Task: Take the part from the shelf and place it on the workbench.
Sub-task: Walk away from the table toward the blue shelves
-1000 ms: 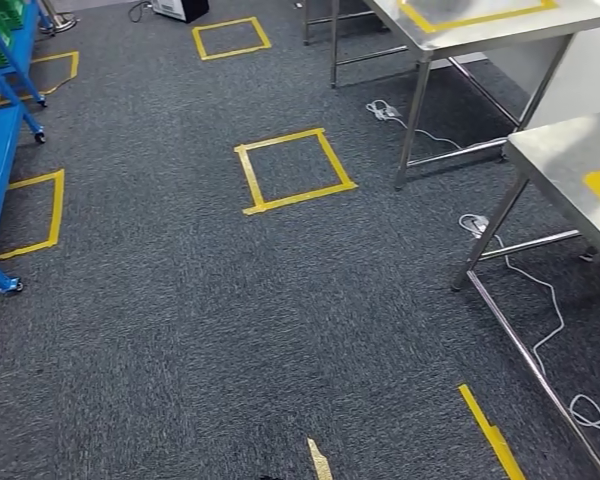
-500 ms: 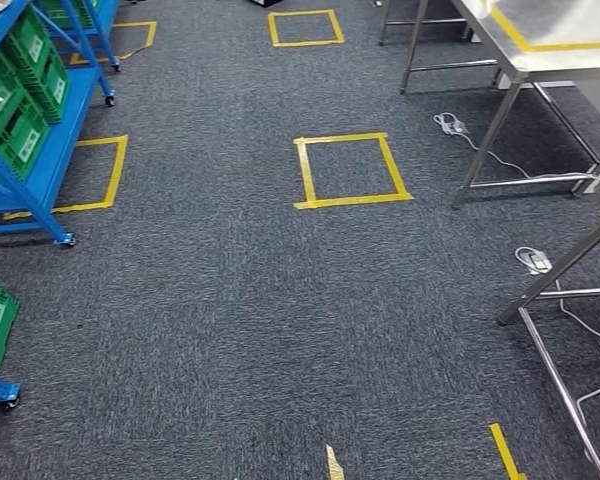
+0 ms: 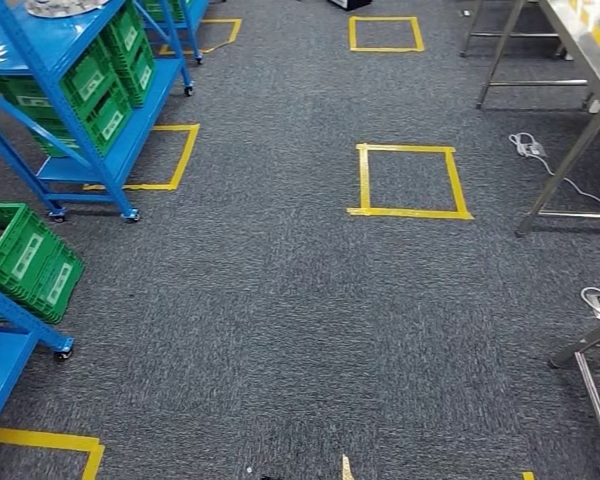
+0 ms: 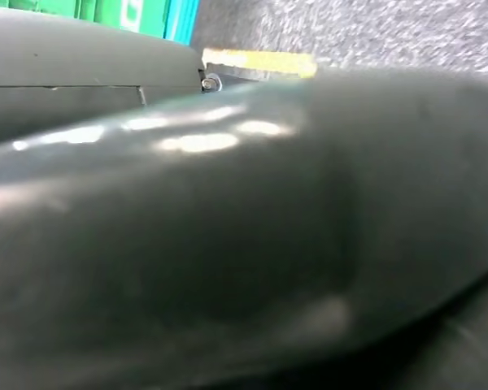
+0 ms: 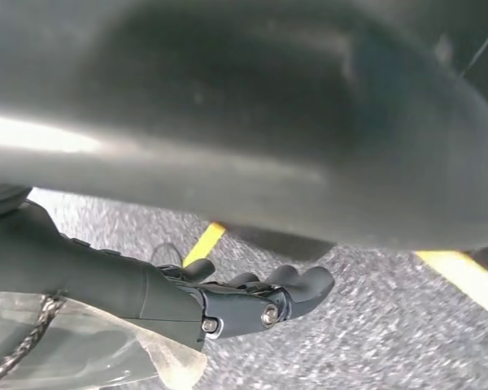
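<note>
A blue wheeled shelf [image 3: 33, 45] stands at the far left of the head view, with a silvery round part [image 3: 59, 7] lying on its top board. The steel workbench [image 3: 587, 40] is at the far right edge. In the right wrist view my right hand [image 5: 254, 301] hangs over the carpet, its dark fingers stretched out and apart, holding nothing. A grey piece of my left hand [image 4: 76, 57] shows in the left wrist view, but its fingers are hidden.
Green crates [image 3: 104, 85] fill the shelf's lower boards. A second blue rack [image 3: 3, 365] with a tilted green crate [image 3: 29, 260] stands nearer on the left. Yellow tape squares [image 3: 410, 180] mark the grey carpet. A cable and power strip [image 3: 527, 148] lie by the bench legs.
The camera has turned left: the blue shelves and green crates have come into view on the left, and the steel tables have slid off to the right edge.
</note>
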Robot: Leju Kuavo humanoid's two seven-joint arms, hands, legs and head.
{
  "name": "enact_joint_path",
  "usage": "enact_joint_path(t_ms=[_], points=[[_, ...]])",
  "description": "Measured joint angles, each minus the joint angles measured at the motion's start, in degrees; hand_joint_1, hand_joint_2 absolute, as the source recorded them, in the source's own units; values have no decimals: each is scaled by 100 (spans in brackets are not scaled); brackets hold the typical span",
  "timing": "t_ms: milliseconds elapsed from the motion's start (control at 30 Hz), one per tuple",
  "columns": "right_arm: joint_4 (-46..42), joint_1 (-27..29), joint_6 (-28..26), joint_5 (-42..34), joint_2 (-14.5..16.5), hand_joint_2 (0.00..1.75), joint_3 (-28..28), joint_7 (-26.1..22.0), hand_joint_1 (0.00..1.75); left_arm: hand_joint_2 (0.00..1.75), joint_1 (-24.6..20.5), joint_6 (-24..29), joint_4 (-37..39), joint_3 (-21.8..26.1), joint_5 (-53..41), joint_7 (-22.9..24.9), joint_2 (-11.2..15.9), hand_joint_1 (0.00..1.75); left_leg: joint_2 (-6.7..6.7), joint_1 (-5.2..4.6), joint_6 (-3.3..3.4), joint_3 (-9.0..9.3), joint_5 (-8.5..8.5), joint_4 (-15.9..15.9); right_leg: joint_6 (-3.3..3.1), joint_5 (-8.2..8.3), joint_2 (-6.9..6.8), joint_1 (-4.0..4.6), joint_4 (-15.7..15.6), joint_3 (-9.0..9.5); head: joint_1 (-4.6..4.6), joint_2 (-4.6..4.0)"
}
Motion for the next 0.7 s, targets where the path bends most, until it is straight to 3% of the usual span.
enact_joint_path(t_ms=[67, 100, 167, 200, 267, 333, 400, 433, 467, 500, 533, 600, 633, 700], points=[[0, -13, 0, 42, -1, 0, -1, 1, 0, 0, 14, -15, 0, 3, 6, 22, 9, 0, 159, 25, -11, 341, 375, -642, 30, -35, -134, 1, 2, 47, 0, 0], [0, -17, 13, 55, -2, 0, -1, 8, 0, 0, 25, -18, 0, 6, 28, 29, 10, 0, 327, 10, -9, 509, 503, -992, 57, -59, -190, 16, 9, 64, -2, 0], [0, -21, 53, 77, -5, 0, -1, 23, 0, 0, 53, -5, 1, 31, 119, 22, 8, 0, 566, -29, 57, 677, 562, -1399, 115, -98, -310, 53, 25, 79, 4, 1], [0, -26, 73, 88, -7, 0, 1, 28, 0, 0, 72, -2, 1, 54, 164, 16, 5, 0, 582, -53, 99, 676, 530, -1441, 141, -113, -381, 70, 30, 81, 14, 1], [0, -46, 93, 106, -6, 0, 8, 26, 0, 0, 106, -16, 3, 92, 202, 14, 1, 0, 435, -47, 180, 666, 535, -1476, 194, -163, -452, 63, 47, 91, 32, 0], [0, -58, 98, 121, -5, 0, 18, 21, 0, 0, 103, -39, 4, 109, 203, 21, -5, 0, 288, -28, 253, 673, 556, -1497, 244, -369, -182, 37, 344, -44, 55, 0], [0, -43, 158, 160, -5, 0, 51, 21, 0, 0, 19, -109, 5, 165, 338, 33, -20, 0, 134, -20, 303, 672, 565, -1500, 258, -704, 176, 24, 1118, -445, 80, 0], [0, -38, 211, 183, -7, 0, 97, 24, 0, 0, -77, -220, 7, 224, 444, 90, -33, 0, 47, -23, 316, 671, 568, -1498, 255, -809, 254, 24, 1510, -671, 80, 0], [0, -41, 277, 203, -15, 0, 162, 27, 0, 0, -221, -404, 8, 295, 547, 205, -49, 0, -49, -27, 321, 671, 571, -1496, 246, -814, 292, 25, 1754, -841, 78, 0], [0, -51, 334, 212, -27, 0, 231, 31, 0, 0, -404, -615, 9, 360, 602, 356, -67, 0, -152, -30, 323, 676, 574, -1494, 233, -698, 314, 26, 1773, -911, 80, 0], [0, -68, 387, 215, -42, 0, 293, 32, 0, 0, -608, -818, 9, 406, 605, 518, -88, 0, -257, -30, 323, 688, 575, -1492, 213, -476, 347, 26, 1557, -870, 81, 0], [1, -100, 458, 218, -65, 0, 392, 49, 0, 0, -968, -1036, 8, 442, 561, 709, -130, 0, -435, -32, 302, 713, 564, -1483, 176, -1, 551, 18, 792, -601, 86, 0], [1, -113, 479, 219, -69, 0, 438, 69, 0, 0, -1097, -1061, 7, 451, 541, 742, -148, 0, -497, -36, 280, 713, 554, -1472, 167, 126, 667, 6, 457, -454, 85, 0], [2, -127, 499, 220, -71, 0, 546, 120, 0, 0, -1240, -1025, 7, 476, 520, 752, -173, 0, -586, -33, 218, 683, 553, -1465, 155, 154, 799, -3, 190, -320, 84, 0]])
